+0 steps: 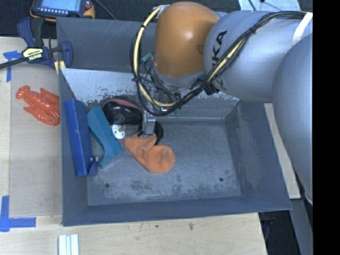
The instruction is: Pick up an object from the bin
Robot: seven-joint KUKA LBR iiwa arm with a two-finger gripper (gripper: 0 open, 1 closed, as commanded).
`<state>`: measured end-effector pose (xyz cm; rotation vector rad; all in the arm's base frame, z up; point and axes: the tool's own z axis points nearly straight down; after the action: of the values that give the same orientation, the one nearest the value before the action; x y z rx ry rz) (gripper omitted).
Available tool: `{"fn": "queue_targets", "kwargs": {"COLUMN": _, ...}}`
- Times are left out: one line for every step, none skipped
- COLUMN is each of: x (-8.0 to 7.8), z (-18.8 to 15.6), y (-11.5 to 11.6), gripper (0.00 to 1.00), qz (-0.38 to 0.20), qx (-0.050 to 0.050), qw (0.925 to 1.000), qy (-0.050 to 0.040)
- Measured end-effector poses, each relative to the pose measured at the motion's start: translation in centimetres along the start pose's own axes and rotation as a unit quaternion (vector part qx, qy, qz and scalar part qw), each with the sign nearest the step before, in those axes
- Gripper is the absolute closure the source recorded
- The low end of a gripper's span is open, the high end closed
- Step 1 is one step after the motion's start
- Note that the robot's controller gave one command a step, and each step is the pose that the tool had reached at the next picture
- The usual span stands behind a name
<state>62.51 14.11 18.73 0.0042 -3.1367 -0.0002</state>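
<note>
My gripper (150, 133) hangs low in the bin's left-centre, its fingertips down at the upper edge of a soft orange cloth-like lump (153, 154). The lump lies on the bin floor and spreads down and right from the fingertips. Whether the fingers pinch it is hidden by the gripper body. Just left of the gripper sits a black rounded object (122, 112) with a small white piece (118, 133) below it.
A teal blue angled block (104, 136) and a long dark blue bar (76, 137) lie along the bin's left wall. The right half of the bin floor is bare metal. The arm and its orange cover fill the space above the bin's back wall.
</note>
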Motion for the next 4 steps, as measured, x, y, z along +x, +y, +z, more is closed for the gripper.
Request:
{"fn": "queue_targets", "kwargs": {"x": -0.1, "z": -0.6, "y": -0.1, "gripper": 0.0, "qz": 0.001, "qx": -0.001, "qw": 1.0, "qy": -0.0041}}
{"fn": "queue_targets", "kwargs": {"x": 2.6, "z": 6.4, "y": -3.1, "gripper": 0.0, "qz": 0.03, "qx": -0.001, "qw": 0.9995, "qy": -0.0055}}
{"fn": "queue_targets", "kwargs": {"x": 2.1, "z": 9.8, "y": -5.8, "gripper": 1.0, "qz": 0.093, "qx": 0.0, "qw": 0.9956, "qy": -0.0056}}
{"fn": "queue_targets", "kwargs": {"x": 2.1, "z": 9.8, "y": -5.8, "gripper": 1.0, "qz": 0.093, "qx": 0.0, "qw": 0.9956, "qy": -0.0056}}
